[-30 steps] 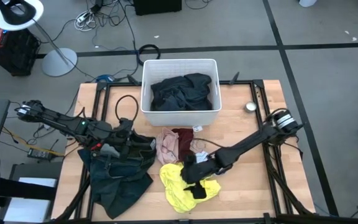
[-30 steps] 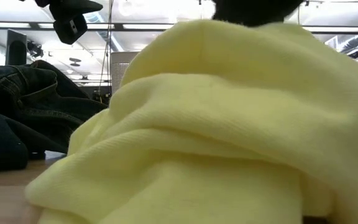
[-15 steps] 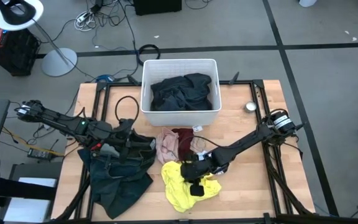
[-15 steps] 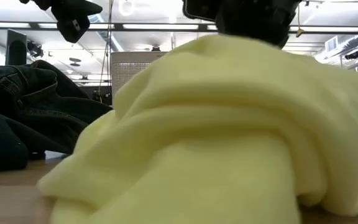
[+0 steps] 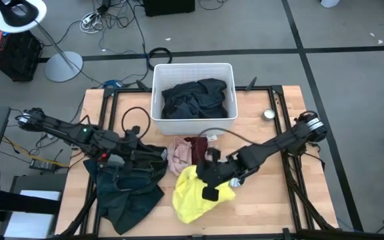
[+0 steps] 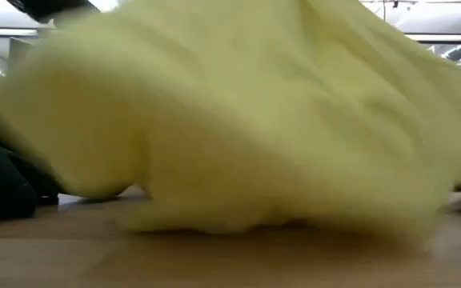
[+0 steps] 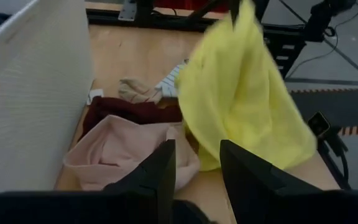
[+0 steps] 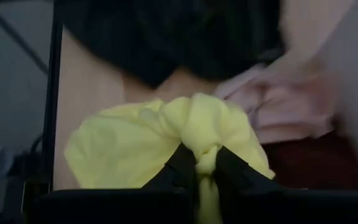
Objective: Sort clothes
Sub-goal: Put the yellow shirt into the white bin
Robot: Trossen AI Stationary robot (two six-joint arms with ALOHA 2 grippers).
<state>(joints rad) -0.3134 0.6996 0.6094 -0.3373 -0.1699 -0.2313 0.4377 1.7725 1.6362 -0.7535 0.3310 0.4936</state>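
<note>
Grey floor and loose cables surround the wooden table [image 5: 259, 133] in the high view, where the right hand [image 5: 210, 187] grasps a bright yellow soft fabric garment [image 5: 192, 197] that trails away from it toward the table's front edge. Just beyond that hand lie a pale pink cloth piece [image 5: 179, 155] and a maroon cloth piece [image 5: 197, 148]; farther the same way stands the white rectangular plastic bin [image 5: 193, 69], dark clothing [image 5: 195, 99] inside. The left hand [image 5: 153, 160] is held above a heap of large dark garments [image 5: 129, 183], pointing at the pink piece.

Low view: the yellow garment [image 6: 238, 120] fills nearly everything, its lower edge on the table [image 6: 214, 256].

Left wrist view: the left hand [image 7: 196, 165] is released, fingers apart, the pink piece [image 7: 123, 149] directly ahead, the yellow garment [image 7: 244, 99] hanging beyond.

Right wrist view: the right hand [image 8: 199, 163] is clenched on a bunched fold of the yellow garment [image 8: 129, 143]. The right arm is plainly nearer it; any move to the bin would carry the garment past the pink and maroon pieces.
</note>
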